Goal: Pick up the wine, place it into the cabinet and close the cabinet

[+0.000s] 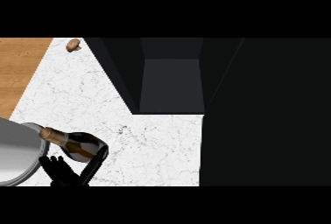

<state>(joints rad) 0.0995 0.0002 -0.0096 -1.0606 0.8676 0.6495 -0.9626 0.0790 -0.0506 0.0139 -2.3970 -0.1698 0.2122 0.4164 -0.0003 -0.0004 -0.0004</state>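
The left robot hand (65, 173) shows at the lower left, its thumb at the base of the wine bottle (76, 145) and its fingers spread open. The bottle is tilted, its gold-wrapped neck pointing up and to the left, above the white marble surface (155, 148). The dark cabinet (171, 83) stands open at the far side, well apart from the bottle. A small brown object (73, 44) lies near the surface's far left corner.

Lower left: left hand (68, 175) open beside tilted bottle (79, 145), neck pointing upper left, over white counter (155, 144). Open dark cabinet (171, 83) upper centre.
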